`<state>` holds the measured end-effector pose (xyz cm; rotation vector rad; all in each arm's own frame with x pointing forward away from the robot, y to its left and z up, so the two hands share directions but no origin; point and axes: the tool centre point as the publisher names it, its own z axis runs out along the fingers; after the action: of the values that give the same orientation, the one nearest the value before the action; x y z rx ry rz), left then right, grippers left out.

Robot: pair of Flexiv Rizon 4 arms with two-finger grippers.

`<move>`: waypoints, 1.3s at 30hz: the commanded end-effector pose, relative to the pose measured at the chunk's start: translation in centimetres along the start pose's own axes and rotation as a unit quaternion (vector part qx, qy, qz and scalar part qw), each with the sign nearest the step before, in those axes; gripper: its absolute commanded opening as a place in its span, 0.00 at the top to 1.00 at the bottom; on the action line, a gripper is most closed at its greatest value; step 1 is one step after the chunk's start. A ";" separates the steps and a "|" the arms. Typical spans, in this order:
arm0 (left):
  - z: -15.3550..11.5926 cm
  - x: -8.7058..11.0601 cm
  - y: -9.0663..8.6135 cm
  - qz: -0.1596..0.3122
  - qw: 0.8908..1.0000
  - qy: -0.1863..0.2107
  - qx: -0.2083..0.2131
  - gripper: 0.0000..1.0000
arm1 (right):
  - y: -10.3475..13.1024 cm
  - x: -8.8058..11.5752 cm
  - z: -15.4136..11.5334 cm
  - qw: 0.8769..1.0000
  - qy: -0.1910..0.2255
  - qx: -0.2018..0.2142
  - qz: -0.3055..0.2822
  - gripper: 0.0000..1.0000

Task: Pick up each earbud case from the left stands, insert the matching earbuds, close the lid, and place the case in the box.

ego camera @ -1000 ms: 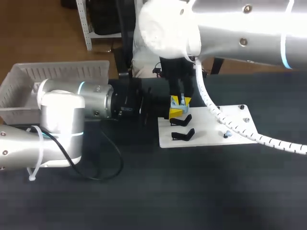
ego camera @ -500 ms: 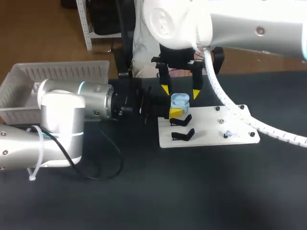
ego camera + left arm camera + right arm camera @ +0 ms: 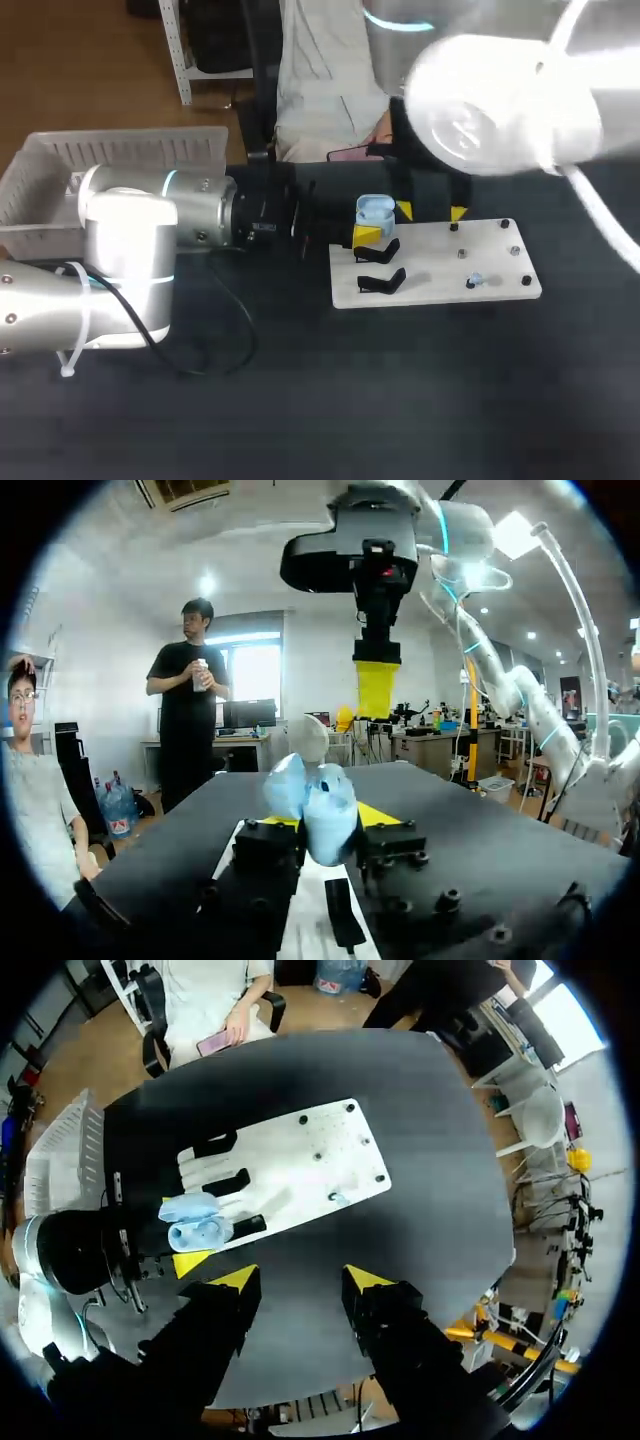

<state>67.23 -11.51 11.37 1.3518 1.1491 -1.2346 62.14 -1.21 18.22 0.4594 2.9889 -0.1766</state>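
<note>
Box (image 3: 130, 150): pale slatted basket at the far left of the table, behind the left arm.
Left arm (image 3: 130, 230): lay low across the table from the left, wrist pointing toward the white board.
Left gripper (image 3: 318, 825): closed narrow on the earbud case, one finger on each side. In the head view one yellow tip showed just under the case.
Earbud case (image 3: 375, 209): light blue, lid standing open, held clear of the table just beside the board's left edge and above the nearest stand.
Stands (image 3: 381, 281): black forked holders on the left part of the board. Two showed in the head view and three in the right wrist view, none with a case on it.
White board (image 3: 440, 262): flat on the dark table, right of the left gripper, with small dark studs (image 3: 515, 251) toward its right end.
Earbud (image 3: 473, 281): small pale-blue piece on the right half of the board, well apart from the case.
Right arm (image 3: 520, 100): came in from the right, raised high over the board.
Right gripper (image 3: 300, 1280): fingers part open, nothing between them, hanging well above the table and touching neither the case nor the board.
</note>
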 end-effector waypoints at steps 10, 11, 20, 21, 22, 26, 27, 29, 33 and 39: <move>0.1 0.0 -0.1 0.001 1.000 0.000 -0.003 1.00 | -5.8 -0.4 4.7 0.985 -0.025 -0.141 -0.092 0.52; 0.1 0.0 -0.1 0.001 1.000 0.000 -0.003 1.00 | -6.0 -0.4 5.1 0.985 -0.023 -0.142 -0.099 0.51; 0.1 0.0 -0.1 0.001 1.000 0.000 -0.003 1.00 | -8.0 0.0 9.3 0.975 -0.026 -0.134 -0.175 0.51; 0.1 0.0 -0.1 0.001 1.000 0.000 -0.003 1.00 | -8.1 0.0 9.6 0.974 -0.026 -0.134 -0.182 0.52; 0.1 0.0 -0.1 0.001 1.000 0.000 -0.003 1.00 | -8.1 -0.1 10.0 0.972 -0.027 -0.133 -0.192 0.52; 0.1 0.0 -0.1 0.001 1.000 0.000 -0.003 1.00 | -8.3 -0.4 11.2 0.966 -0.027 -0.129 -0.222 0.52; 0.1 0.0 -0.1 0.001 1.000 0.000 -0.003 1.00 | -8.3 -0.5 11.5 0.965 -0.028 -0.128 -0.228 0.52; 0.1 0.0 -0.1 0.001 1.000 0.000 -0.003 1.00 | -8.1 -0.8 12.0 0.963 -0.028 -0.127 -0.235 0.53; 0.1 0.0 -0.1 0.001 1.000 0.000 -0.003 1.00 | -7.8 -1.5 13.0 0.962 -0.020 -0.128 -0.240 0.53; 0.1 0.0 -0.1 0.001 1.000 0.000 -0.003 1.00 | -7.0 -2.4 14.1 0.963 -0.010 -0.132 -0.235 0.54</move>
<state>67.22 -11.51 11.37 1.3518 1.1490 -1.2346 62.55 -10.86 5.81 -0.2798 2.9651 0.1753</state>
